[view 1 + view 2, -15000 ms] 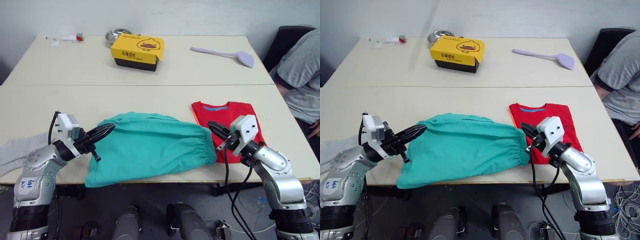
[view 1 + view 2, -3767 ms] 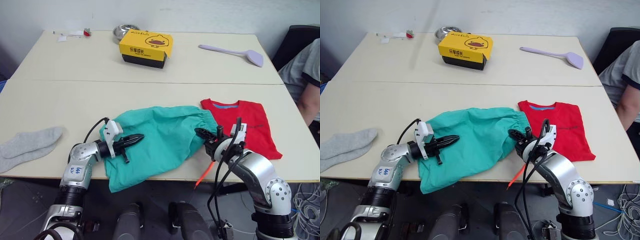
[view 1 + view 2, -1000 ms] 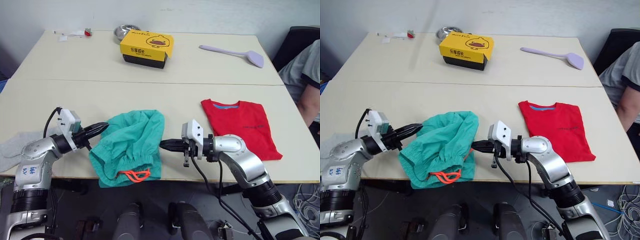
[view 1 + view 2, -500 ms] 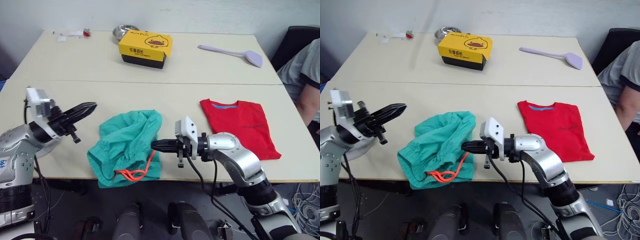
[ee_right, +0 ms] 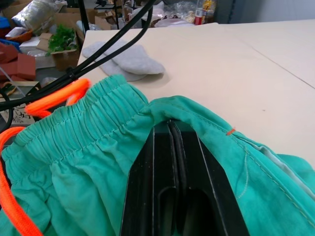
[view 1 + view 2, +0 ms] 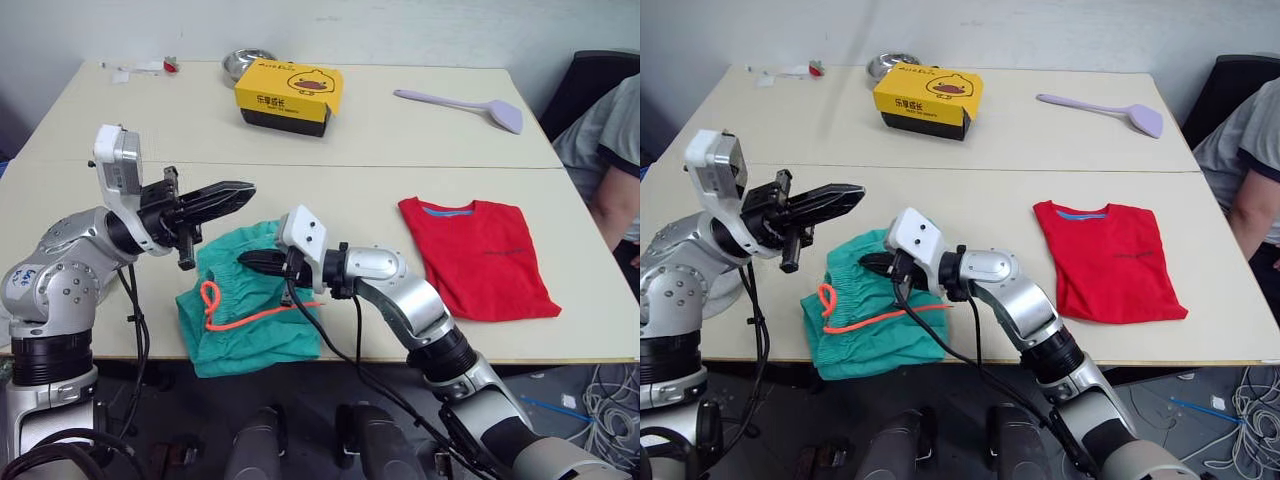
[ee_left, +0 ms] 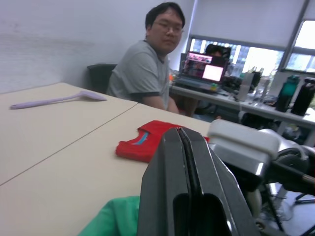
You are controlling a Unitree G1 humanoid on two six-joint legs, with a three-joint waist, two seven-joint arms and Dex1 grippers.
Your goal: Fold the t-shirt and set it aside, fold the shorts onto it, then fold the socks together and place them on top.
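Currently, shorts: the teal-green cloth shorts point(image 6: 250, 305) with the neon-orange drawstring point(image 6: 245, 312) are seen bunched at the near table edge, well to the left of the folded bright red t-shirt point(image 6: 478, 255)
Right gripper point(image 6: 250, 262): laid on the shorts' far edge, fingers pressed together; whether cloth is pinched cannot be told
Left gripper point(image 6: 235, 193): held above the shorts' far-left part, fingers together, nothing held
Nearer arm: right, judged already in contact
Shorts' axis: unclear, heap crumpled
Visible: light grey socks point(image 5: 123, 60) lie beyond the waistband, left of the shorts

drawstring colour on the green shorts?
Neon orange thin drawstring on teal cloth shorts; clearest in left eye view.
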